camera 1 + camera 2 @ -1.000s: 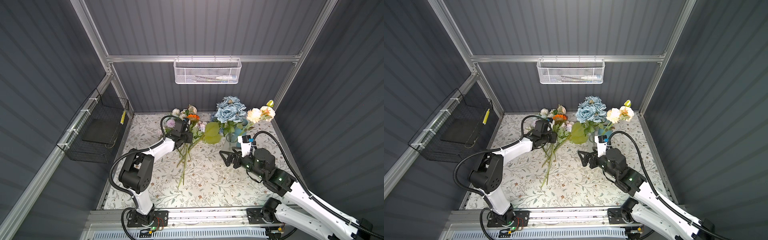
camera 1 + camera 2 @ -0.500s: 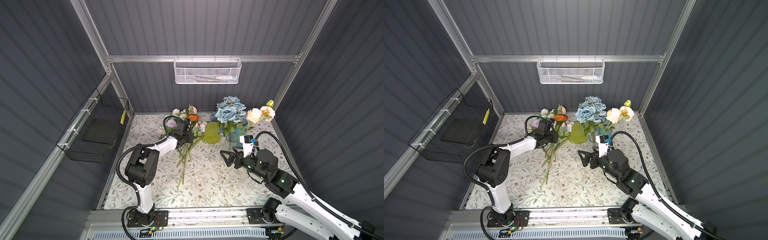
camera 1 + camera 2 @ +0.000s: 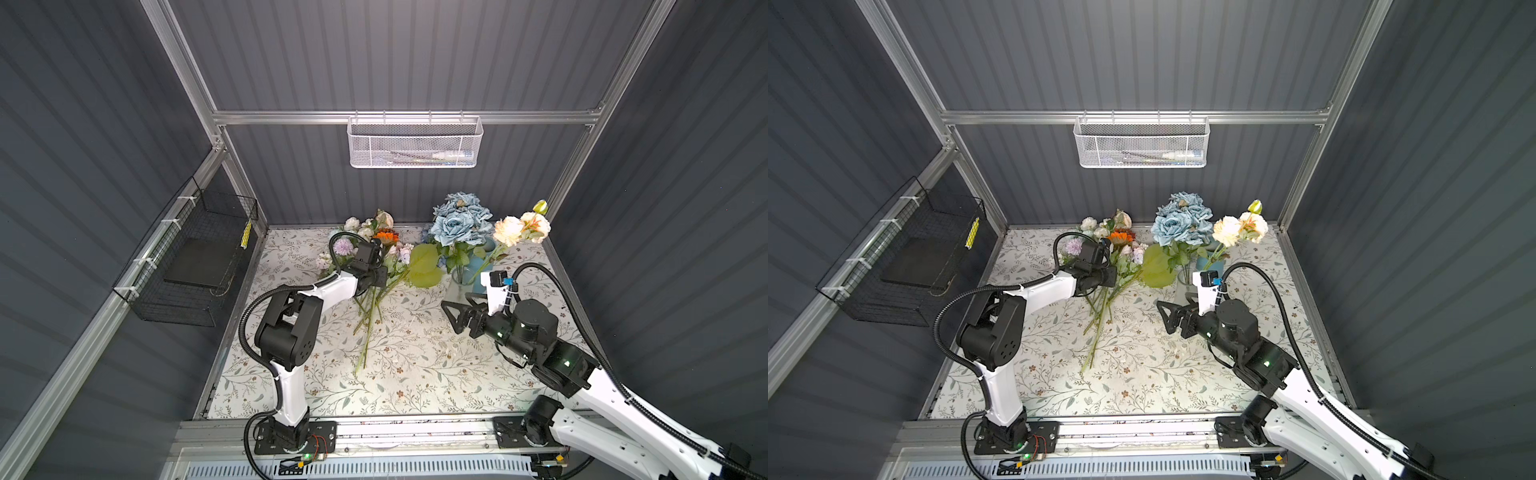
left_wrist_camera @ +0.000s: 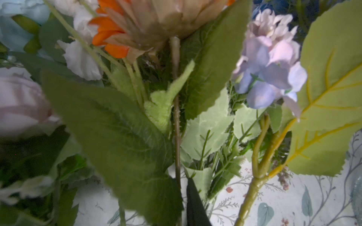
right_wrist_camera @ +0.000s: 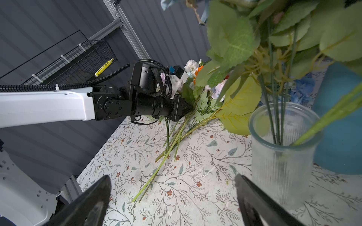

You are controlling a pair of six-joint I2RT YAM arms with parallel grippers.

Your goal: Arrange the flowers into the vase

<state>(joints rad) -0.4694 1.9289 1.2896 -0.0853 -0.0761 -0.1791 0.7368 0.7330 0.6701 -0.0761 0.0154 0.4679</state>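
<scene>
Loose flowers (image 3: 376,253) lie in a bunch at the back of the table, stems (image 3: 368,328) pointing forward. My left gripper (image 3: 380,276) (image 3: 1113,276) is among them. It is shut on the thin stem (image 4: 177,137) of the orange flower (image 4: 117,29), and one black finger (image 4: 194,203) shows beside that stem. A clear ribbed glass vase (image 5: 282,162) (image 3: 459,280) holds blue roses (image 3: 457,224) and cream blossoms (image 3: 521,228). My right gripper (image 5: 172,179) (image 3: 457,306) is open and empty, low over the table just left of the vase.
A teal pot (image 5: 342,127) stands right behind the vase. A white mesh basket (image 3: 413,143) hangs on the back wall and a black wire basket (image 3: 195,257) on the left wall. The floral tablecloth (image 3: 415,365) covers the table.
My left gripper has closed on the orange flower's stem, and its arm has swung closer to the bunch. The right arm has barely moved and stays open.
</scene>
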